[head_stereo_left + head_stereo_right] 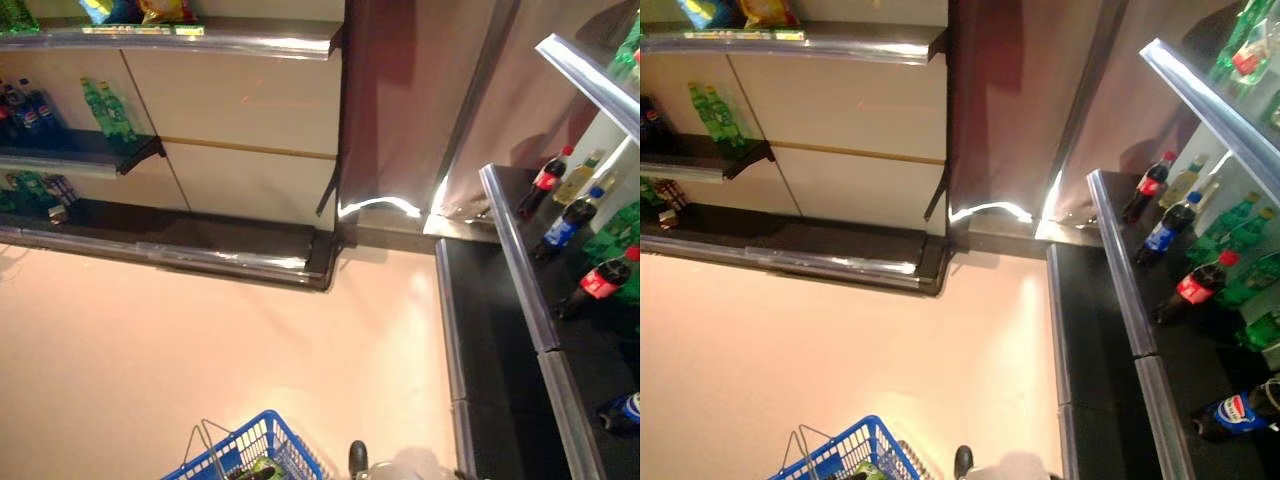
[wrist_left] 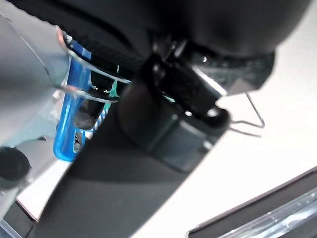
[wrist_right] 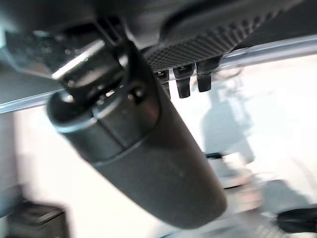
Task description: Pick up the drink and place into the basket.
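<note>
The left hand [image 2: 163,119] is seen curled round the wire handle [image 2: 89,84] of the blue plastic basket [image 1: 255,450], in which a green drink [image 1: 262,466] lies. The right hand [image 3: 143,148] is shown close up; its fingers are fully open. Cola bottles [image 1: 1185,285] are stood on the dark shelf [image 1: 1120,270] at the right.

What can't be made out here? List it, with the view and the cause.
- Basket contents: eye views, cut off by the bottom edge.
- Left hand: left wrist view, its dark bulk hides the grip on the wire handle.
- Right hand: right wrist view, nothing visibly held.
</note>
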Available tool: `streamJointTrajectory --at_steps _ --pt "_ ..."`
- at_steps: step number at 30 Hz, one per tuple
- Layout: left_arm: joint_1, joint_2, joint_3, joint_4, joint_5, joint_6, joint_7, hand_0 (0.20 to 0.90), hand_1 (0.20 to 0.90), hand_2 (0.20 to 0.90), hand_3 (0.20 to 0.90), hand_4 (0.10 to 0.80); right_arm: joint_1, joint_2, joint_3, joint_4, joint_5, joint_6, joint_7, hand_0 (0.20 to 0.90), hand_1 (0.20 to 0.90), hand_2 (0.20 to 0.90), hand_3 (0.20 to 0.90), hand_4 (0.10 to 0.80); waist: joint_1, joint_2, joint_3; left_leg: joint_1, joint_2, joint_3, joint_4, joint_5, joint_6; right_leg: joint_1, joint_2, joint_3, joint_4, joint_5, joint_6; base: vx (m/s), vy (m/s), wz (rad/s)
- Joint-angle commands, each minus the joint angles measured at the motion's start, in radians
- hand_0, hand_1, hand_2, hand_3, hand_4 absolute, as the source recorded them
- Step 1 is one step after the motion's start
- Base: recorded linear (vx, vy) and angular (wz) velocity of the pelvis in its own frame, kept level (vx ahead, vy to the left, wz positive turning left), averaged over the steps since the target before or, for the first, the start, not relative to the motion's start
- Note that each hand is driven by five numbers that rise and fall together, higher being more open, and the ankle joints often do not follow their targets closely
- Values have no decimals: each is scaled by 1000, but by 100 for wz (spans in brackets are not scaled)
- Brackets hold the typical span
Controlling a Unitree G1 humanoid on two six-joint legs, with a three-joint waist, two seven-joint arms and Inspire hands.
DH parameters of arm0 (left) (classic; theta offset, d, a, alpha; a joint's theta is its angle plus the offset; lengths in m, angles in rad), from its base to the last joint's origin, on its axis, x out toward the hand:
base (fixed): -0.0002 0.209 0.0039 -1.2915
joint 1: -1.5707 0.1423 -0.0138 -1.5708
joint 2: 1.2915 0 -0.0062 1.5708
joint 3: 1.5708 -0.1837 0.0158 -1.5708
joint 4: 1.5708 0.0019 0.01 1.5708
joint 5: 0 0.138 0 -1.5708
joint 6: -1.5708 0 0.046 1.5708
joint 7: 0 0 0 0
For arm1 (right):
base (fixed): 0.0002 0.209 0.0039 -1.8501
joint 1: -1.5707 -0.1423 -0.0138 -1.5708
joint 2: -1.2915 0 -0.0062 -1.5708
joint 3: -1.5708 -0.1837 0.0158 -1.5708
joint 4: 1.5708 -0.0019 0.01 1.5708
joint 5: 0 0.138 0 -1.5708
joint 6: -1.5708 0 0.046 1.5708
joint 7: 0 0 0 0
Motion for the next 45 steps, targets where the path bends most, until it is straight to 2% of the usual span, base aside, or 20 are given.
streamJointTrajectory --at_steps 1,3,5,8,9,11,15,18,21,24,26,27,29,32,33,36,38,39,42,45 --pt "-86 7 -2 -152 -22 -55 -126 300 300 300 200 100 3 -57 39 51 24 8 -1 900 900 900 900 800 16 -9 22 -157 -19 82 251 234 24 47 -18 12 8 -26 29 154 -290 -29" --pt "-88 -4 -25 -182 -24 -57 -122 300 300 300 200 100 -14 -56 32 56 31 2 3 900 900 900 900 800 37 -13 35 -187 -4 111 117 176 54 93 -27 11 1 -55 36 139 -159 -32" --pt "-87 -9 -26 -198 -46 -61 -109 300 300 300 200 100 -33 -55 35 59 12 3 0 900 900 900 900 800 46 1 42 -177 -19 123 9 154 67 116 -21 22 -5 -74 45 120 -28 -35" --pt "-93 -3 -14 -211 -58 -52 -107 300 300 300 200 100 -49 -58 46 62 13 17 -19 900 900 900 900 800 48 31 32 -189 -31 106 -189 197 48 125 -6 55 -14 -95 56 107 45 -34" --pt "-93 -3 -15 -212 -61 -51 -106 300 300 300 200 100 -49 -59 46 62 15 18 -21 900 900 900 900 800 48 32 32 -187 -32 105 -202 201 46 127 -6 57 -15 -96 57 151 75 -28" --pt "-97 -7 -18 -223 -71 -46 -106 300 300 300 200 100 -57 -70 40 67 19 31 -30 900 900 900 900 800 54 60 25 -195 -29 80 -329 237 21 150 -2 79 -28 -113 63 180 94 -27" --pt "-93 -15 -20 -219 -89 -57 -100 300 300 300 200 100 -64 -83 34 84 10 28 -28 900 900 900 900 800 59 86 29 -196 -27 30 -393 261 6 177 -3 122 -27 -135 65 190 90 -52" --pt "-80 -17 -14 -196 -108 -76 -117 300 300 300 200 100 -65 -90 39 94 -5 22 -26 900 900 900 900 800 63 99 37 -195 -42 -56 -389 252 11 180 8 165 16 -171 59 211 126 -99" --pt "-72 -16 -13 -170 -100 -89 -148 300 300 300 200 100 -63 -94 30 114 12 12 -28 900 900 900 900 800 53 88 44 -179 -49 -86 -343 216 31 172 6 199 54 -184 53 170 160 -73" --pt "-70 -9 -11 -155 -79 -91 -158 300 300 300 200 100 -49 -96 20 107 7 -2 -8 900 900 900 900 800 52 67 45 -166 -70 -133 -309 184 48 178 -6 224 56 -176 61 186 166 -62" --pt "-78 -3 -22 -145 -64 -92 -170 300 300 300 200 100 -44 -95 18 98 32 0 -15 900 900 900 900 800 45 61 46 -156 -79 -137 -307 168 58 170 -14 231 60 -173 70 96 218 -79" --pt "-86 -1 -34 -139 -67 -92 -171 300 300 300 200 100 -44 -95 14 92 39 12 -20 900 900 900 900 800 36 60 51 -137 -80 -129 -322 159 67 155 -22 235 72 -171 82 53 204 -77" --pt "-87 -2 -35 -139 -68 -94 -169 300 300 300 200 100 -45 -95 13 92 49 12 -26 900 900 900 900 800 36 61 48 -139 -79 -127 -324 160 68 149 -22 237 72 -168 83 46 173 -106" --pt "-112 2 -47 -131 -77 -93 -150 300 300 300 200 100 -20 -77 -11 84 15 -20 -20 900 900 900 900 800 1 41 55 -97 -96 -66 -357 134 97 87 -67 252 58 -92 140 18 297 -158" --pt "-118 8 -48 -124 -72 -97 -144 300 300 300 200 100 -12 -69 -20 83 14 -30 -23 900 900 900 900 800 -3 31 55 -93 -98 -33 -369 131 99 64 -88 233 41 -56 161 -81 190 -160" --pt "-119 17 -42 -108 -68 -116 -128 300 300 300 200 100 -7 -58 -36 85 11 -26 -22 900 900 900 900 800 -1 15 63 -82 -93 31 -369 119 98 26 -115 185 30 -15 187 -78 76 -128" --pt "-112 30 -21 -105 -55 -120 -122 300 300 300 200 100 -6 -51 -38 90 -7 -25 -12 900 900 900 900 800 6 10 75 -72 -78 92 -365 110 101 15 -129 137 51 -17 194 -164 -4 -115" --pt "-107 38 -10 -108 -44 -120 -124 300 300 300 200 100 1 -43 -39 97 -5 -38 -16 900 900 900 900 800 11 10 72 -85 -69 125 -358 111 111 14 -126 128 83 -42 188 -239 -23 -112" --pt "-107 43 -14 -111 -27 -114 -131 300 300 300 200 100 8 -34 -53 105 21 -49 -31 900 900 900 900 800 19 15 62 -103 -58 168 -344 106 130 27 -142 110 153 -63 177 -205 -35 -100" --pt "-105 45 -15 -117 -47 -108 -119 300 300 300 200 100 11 -34 -64 100 5 -56 -32 900 900 900 900 800 34 15 47 -103 -50 218 -362 113 131 68 -198 48 162 -35 183 -176 -91 -80"
